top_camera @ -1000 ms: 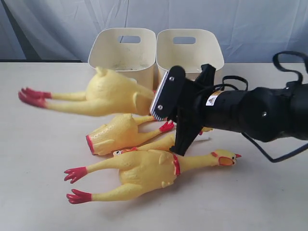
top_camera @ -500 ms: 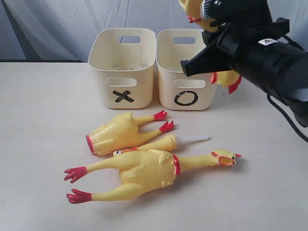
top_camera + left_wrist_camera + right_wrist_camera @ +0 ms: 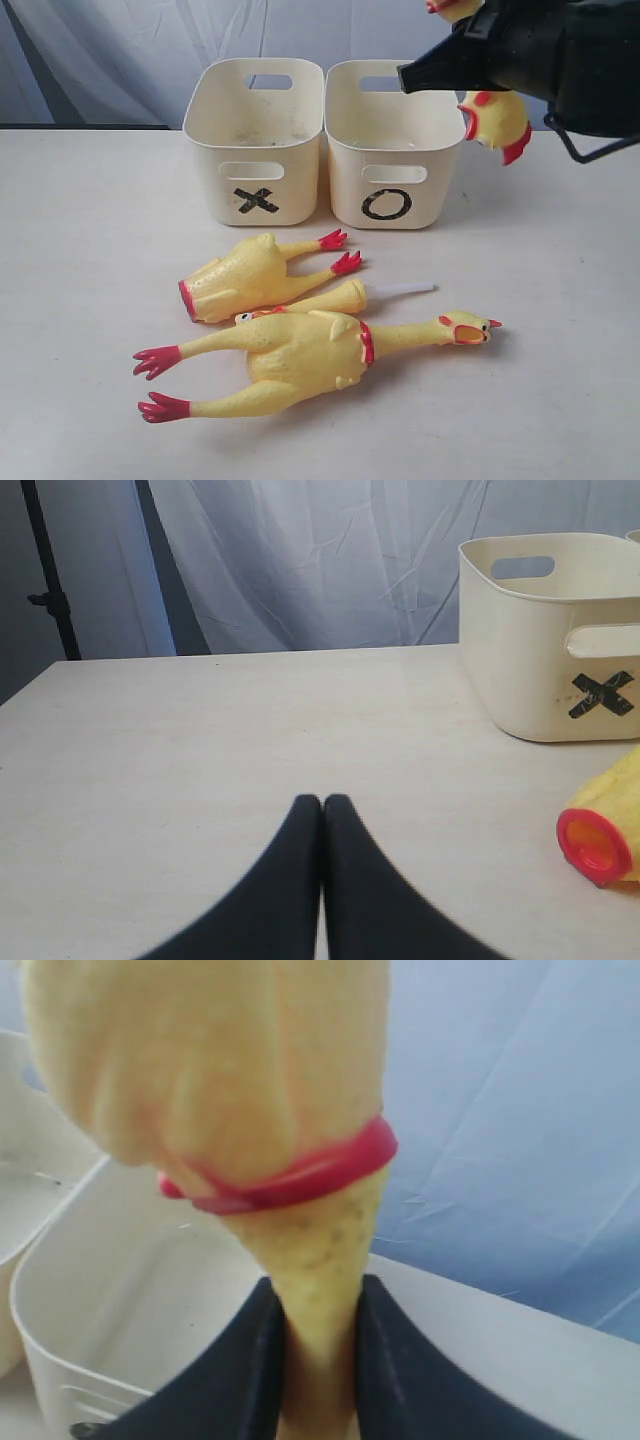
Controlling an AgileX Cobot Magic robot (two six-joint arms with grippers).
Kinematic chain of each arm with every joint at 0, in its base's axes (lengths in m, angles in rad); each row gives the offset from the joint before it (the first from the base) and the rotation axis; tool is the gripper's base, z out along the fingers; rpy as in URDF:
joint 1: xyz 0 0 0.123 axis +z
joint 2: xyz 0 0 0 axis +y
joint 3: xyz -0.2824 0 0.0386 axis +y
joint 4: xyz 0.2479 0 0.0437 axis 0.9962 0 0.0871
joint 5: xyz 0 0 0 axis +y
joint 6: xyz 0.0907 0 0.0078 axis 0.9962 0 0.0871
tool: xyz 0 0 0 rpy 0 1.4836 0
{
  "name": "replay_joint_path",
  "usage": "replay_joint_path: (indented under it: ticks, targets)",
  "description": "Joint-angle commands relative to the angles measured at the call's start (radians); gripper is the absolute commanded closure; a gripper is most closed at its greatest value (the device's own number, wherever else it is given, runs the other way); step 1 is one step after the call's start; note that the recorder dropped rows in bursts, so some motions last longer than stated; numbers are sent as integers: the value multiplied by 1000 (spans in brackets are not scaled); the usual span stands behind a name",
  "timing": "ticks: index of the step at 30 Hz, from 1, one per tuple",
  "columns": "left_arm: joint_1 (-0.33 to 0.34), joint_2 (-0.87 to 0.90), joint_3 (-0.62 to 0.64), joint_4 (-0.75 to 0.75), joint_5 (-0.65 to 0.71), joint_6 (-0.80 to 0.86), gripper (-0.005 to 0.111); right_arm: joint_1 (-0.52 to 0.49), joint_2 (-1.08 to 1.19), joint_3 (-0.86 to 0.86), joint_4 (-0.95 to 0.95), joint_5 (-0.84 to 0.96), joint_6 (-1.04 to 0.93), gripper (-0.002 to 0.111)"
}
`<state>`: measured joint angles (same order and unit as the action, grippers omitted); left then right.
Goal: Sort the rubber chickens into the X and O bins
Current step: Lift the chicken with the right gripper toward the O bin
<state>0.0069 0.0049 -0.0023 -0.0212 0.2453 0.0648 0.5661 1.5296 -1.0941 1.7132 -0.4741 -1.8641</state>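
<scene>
A: Right side first, quick.
B: The right pincer (image 3: 318,1295) is clamped on the neck of a long yellow rubber chicken with a red collar (image 3: 230,1070), one black finger on each side of the neck. The bird is up in the air, off the pale table (image 3: 560,330).
A: And the bins?
B: The cream-white plastic tub marked with a black O (image 3: 388,150) sits below the pincer. The held bird's head hangs under the pincer, by that tub's rim on the right arm's side. Over the opening or just outside it, cannot tell. The twin tub marked with a black X (image 3: 256,150) stands just beside the O tub, on the side away from the pincer.
A: Left?
B: The left pincer (image 3: 322,805) has its two fingers pressed together, low over the table. The X tub stands ahead of it, well apart. The red-rimmed open end of the yellow headless rubber chicken body (image 3: 250,280) lies nearer to it, not touching.
A: Rest of the birds?
B: All on the table, well below the right pincer and apart from it. Headless body on its side, red feet toward the tubs. A yellow head-and-neck piece with a white tube (image 3: 340,298) lies against it, tube end toward the right arm's side. The second whole yellow rubber chicken with red feet (image 3: 300,360) lies flat just beside that piece, on the side away from the tubs, beak toward the right arm's side.
</scene>
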Motion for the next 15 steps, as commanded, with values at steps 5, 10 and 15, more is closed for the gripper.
replay_joint_path:
  ticks: [5,10,15]
  targets:
    - [1,-5,2,1,-14,-5,107,-7,94,-80,31,-150,-235,109]
    - [1,-5,2,1,-14,-5,107,-7,184,-80,31,-353,-251,109]
    - [1,-5,2,1,-14,-5,107,-5,200,-80,31,-301,-251,109]
